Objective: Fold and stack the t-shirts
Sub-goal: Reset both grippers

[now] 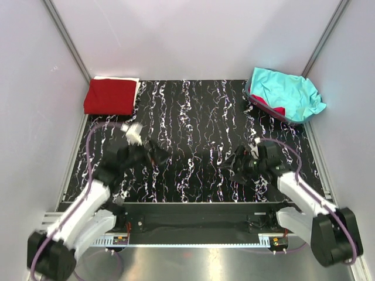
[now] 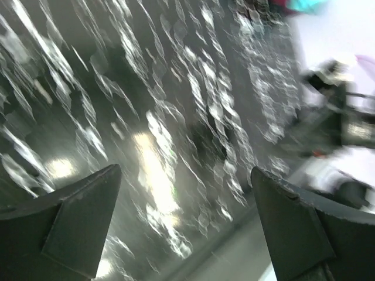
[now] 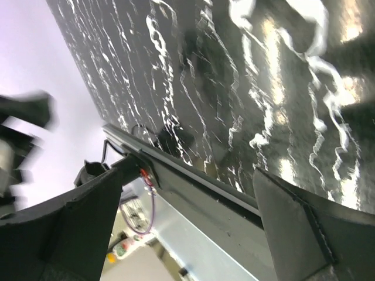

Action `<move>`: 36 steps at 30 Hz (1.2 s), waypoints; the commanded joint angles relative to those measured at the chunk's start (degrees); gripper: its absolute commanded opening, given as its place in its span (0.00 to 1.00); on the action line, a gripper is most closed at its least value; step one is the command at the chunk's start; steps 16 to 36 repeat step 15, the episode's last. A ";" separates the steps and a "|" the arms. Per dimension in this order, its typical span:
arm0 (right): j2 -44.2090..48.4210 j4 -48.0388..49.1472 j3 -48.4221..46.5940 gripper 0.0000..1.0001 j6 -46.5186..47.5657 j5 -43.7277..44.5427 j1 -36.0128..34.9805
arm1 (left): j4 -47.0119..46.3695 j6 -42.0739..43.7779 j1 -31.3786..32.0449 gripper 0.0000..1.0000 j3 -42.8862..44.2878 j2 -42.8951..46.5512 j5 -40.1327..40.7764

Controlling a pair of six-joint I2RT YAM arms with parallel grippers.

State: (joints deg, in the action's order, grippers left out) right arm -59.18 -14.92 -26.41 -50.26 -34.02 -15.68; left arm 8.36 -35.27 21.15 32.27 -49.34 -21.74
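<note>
- Plain white panels form the back wall point(image 1: 193, 41), the left wall point(image 1: 29, 117) and the right wall point(image 1: 351, 76), all softly and evenly lit.
- Slim aluminium posts point(image 1: 67, 41) rise at the two rear corners.
- A black mat point(image 1: 193, 117) with white marbled streaks covers the table, catching glossy highlights.
- A brushed-metal ledge point(image 1: 193, 263) runs along the near edge.
</note>
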 commanded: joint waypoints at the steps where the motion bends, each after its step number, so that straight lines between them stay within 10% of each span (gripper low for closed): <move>1: 9.48 12.97 8.46 1.00 -11.77 0.27 0.04 | -13.70 -17.18 -0.14 0.99 -12.12 18.32 -10.16; 8: 31.46 8.69 19.19 1.00 -18.99 2.38 -0.05 | -16.25 -29.41 -1.11 0.99 -26.70 41.23 -11.48; 14: 58.88 -2.91 26.04 1.00 -27.85 1.78 -0.14 | -38.48 -48.28 -2.07 0.99 -41.73 47.66 -15.09; 36: 57.17 1.95 26.24 1.00 -27.79 0.55 -0.14 | -39.12 -48.23 -2.16 0.99 -42.20 48.98 -15.09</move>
